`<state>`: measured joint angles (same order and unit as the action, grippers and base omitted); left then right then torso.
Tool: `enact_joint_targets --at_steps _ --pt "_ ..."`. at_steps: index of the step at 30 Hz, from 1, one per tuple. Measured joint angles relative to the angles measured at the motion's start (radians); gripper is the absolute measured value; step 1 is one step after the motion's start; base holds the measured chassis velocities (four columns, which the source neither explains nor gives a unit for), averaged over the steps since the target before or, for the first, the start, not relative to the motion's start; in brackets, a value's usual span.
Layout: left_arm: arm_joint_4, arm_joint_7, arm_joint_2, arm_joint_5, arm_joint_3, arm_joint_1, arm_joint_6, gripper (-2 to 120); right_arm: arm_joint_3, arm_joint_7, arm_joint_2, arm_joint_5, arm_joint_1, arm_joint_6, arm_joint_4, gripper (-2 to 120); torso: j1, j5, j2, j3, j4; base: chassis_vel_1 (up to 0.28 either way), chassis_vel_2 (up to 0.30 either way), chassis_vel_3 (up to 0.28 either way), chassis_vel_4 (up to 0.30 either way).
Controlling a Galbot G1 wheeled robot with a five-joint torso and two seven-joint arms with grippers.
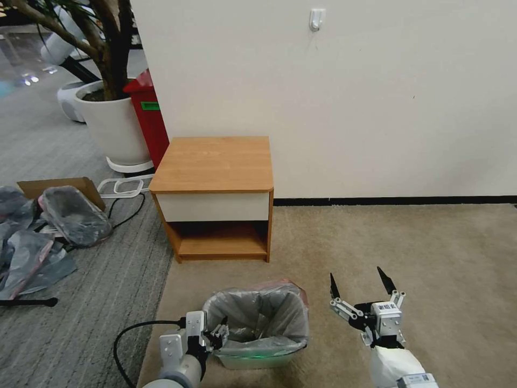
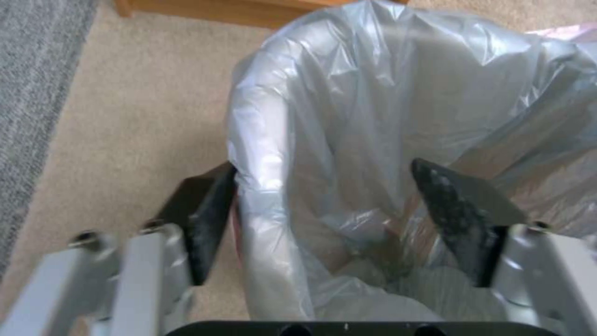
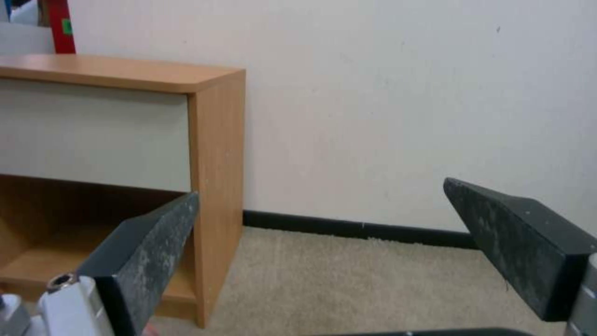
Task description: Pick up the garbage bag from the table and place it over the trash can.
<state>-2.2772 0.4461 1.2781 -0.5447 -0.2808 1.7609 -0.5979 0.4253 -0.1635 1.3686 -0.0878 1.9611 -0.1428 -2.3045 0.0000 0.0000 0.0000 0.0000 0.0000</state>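
The grey translucent garbage bag (image 1: 264, 312) is spread over the cream-white trash can (image 1: 258, 360) on the carpet in front of the table (image 1: 215, 161). A bit of its pink-red rim shows at the far side. My left gripper (image 1: 218, 337) is at the can's left edge. In the left wrist view the left gripper (image 2: 323, 205) is open and straddles the bag-covered wall (image 2: 267, 154), one finger (image 2: 205, 219) outside, the other inside. My right gripper (image 1: 361, 283) hangs open over the carpet right of the can, holding nothing. The right wrist view has it (image 3: 320, 219) facing the table's side (image 3: 214, 140).
A heap of grey bags (image 1: 37, 231) and a cardboard box (image 1: 54, 187) lie on the grey floor at left. A tall red bin (image 1: 148, 121) and a white plant pot (image 1: 110, 126) stand behind the table. A black cable (image 1: 129, 334) loops beside my left arm. Beige carpet (image 1: 431, 258) stretches to the right.
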Motion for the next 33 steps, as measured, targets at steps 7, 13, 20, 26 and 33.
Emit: enact_joint_targets --at_steps 7,13,20,26,33 --pt "-0.024 0.005 -0.003 0.026 -0.014 0.008 -0.001 96 -0.013 -0.013 -0.008 0.125 -0.001 0.013 -0.007 100 0.000 0.0000 0.000 0.000 0.0000 0.000 0.000 0.000 0.000" --pt "-0.070 -0.037 -0.008 0.077 -0.047 0.024 0.079 100 -0.008 -0.003 -0.008 0.213 0.003 0.015 -0.007 100 0.000 -0.0001 0.000 0.000 0.0000 0.000 0.000 0.000 0.000" --pt "-0.062 -0.192 0.006 0.364 -0.147 0.081 0.481 100 0.010 0.058 0.001 0.250 0.024 -0.052 0.007 100 0.000 -0.0001 0.000 0.000 -0.0001 0.000 0.000 0.000 0.000" --pt "-0.081 -0.300 0.015 0.448 -0.302 0.228 0.712 100 0.060 0.095 -0.001 0.268 0.066 -0.135 0.016 100 0.000 0.0000 0.000 0.000 0.0001 0.000 0.000 0.000 0.000" --pt "-0.085 -0.337 0.007 0.398 -0.373 0.359 0.791 100 0.105 0.097 -0.004 0.274 0.111 -0.201 0.042 100 0.000 0.0000 0.000 0.000 0.0001 0.000 0.000 0.000 0.000"
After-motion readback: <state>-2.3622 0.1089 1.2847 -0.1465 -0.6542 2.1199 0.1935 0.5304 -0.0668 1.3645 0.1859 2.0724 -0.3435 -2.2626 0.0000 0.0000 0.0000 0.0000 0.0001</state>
